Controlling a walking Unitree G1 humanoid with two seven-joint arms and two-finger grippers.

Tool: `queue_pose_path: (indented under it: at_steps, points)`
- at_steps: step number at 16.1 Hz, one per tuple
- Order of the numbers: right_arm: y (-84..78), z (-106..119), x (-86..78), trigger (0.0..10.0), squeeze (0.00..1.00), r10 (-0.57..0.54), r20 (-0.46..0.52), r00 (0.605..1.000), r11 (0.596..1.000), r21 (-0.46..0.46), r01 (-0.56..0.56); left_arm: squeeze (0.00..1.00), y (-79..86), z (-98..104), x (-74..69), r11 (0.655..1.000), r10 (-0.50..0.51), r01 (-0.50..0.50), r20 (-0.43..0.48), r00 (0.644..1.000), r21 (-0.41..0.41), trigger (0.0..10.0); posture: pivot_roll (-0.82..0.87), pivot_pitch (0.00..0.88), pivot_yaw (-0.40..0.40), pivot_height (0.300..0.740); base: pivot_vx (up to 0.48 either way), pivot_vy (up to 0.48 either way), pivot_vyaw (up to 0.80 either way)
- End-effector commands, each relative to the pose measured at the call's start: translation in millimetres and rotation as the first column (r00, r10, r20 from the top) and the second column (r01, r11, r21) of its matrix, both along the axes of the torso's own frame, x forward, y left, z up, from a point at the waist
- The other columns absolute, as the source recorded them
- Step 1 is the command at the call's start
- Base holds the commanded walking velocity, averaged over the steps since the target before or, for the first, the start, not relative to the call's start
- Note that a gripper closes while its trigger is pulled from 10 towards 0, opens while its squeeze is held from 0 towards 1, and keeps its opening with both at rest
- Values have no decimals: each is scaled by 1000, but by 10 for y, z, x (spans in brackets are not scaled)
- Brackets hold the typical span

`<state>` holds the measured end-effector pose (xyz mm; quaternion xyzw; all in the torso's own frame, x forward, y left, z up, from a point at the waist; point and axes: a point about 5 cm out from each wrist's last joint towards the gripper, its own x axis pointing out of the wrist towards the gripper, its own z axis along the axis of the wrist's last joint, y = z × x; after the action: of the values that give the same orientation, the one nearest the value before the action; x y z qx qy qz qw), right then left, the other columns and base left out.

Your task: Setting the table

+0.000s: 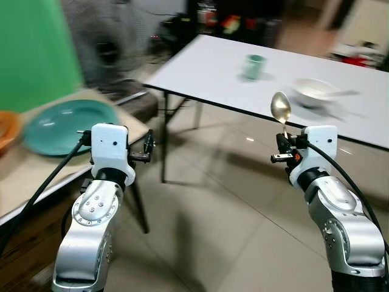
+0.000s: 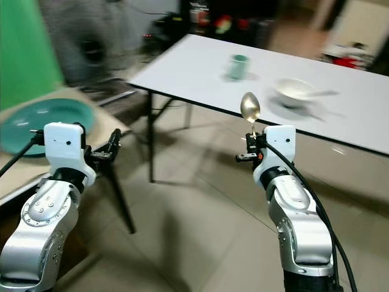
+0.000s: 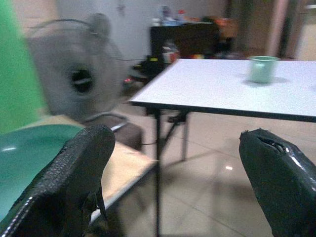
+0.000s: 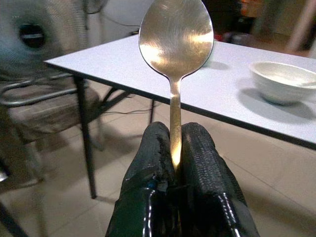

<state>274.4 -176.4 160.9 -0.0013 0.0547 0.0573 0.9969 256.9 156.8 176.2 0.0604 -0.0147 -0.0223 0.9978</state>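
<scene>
Fingers of the right gripper [image 4: 173,148] are pinching the thin handle of a polished gold-toned metal spoon [image 4: 175,37], keeping its bowl standing upright above the wrist at centre right of the left eye view, probably so it is travelling steadily toward the white rectangular table [image 1: 206,67] that is stretching across the upper right. On that table a pale green cup [image 1: 253,66] is standing well apart from a white ceramic bowl [image 1: 313,91], and the spoon likely belongs beside that bowl. The left gripper [image 3: 182,182] is hovering at lower left with its fingers spread wide and gripping nothing, seemingly free for another item. A round teal plate [image 1: 64,125] is resting on a light wooden side surface [image 1: 24,176] at the left edge.

Motion blur is softening the whole scene. A handle-like streak is sticking out of the bowl, too smeared to identify. An orange object at the far left is being cut off by the frame, and the grey standing fan [image 3: 74,76] is appearing hazy.
</scene>
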Motion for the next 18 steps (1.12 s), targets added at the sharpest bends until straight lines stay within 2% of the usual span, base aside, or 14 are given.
queue_pose_path:
  at_steps: [1, 6, 10, 18]
  points:
    - [-24, 76, -11, 10000, 0, -13, 26, 1000, 1000, 13, 13, 90, -21, 14, 12, 1000, -27, 27, 3, 1000, 4, 10000, -76, 6, -57, 740, 270, 0, -800]
    - [-110, 30, -63, 10000, 0, -64, 17, 998, 998, 19, 64, 102, 33, 5, 59, 999, -27, 27, 1, 1000, 29, 10000, -77, 0, -46, 740, 338, 0, -800]
    - [-49, 26, -52, 10000, 0, -51, 11, 999, 999, 20, 50, 102, 63, -8, 41, 999, -27, 27, -2, 1000, 38, 10000, -72, 0, -46, 740, 372, 0, -739]
    - [28, 31, -34, 10000, 0, 36, 13, 999, 999, -9, -36, 106, 131, -56, 8, 999, 3, -2, -24, 1000, 41, 10000, -66, 7, -54, 740, 375, 0, 0]
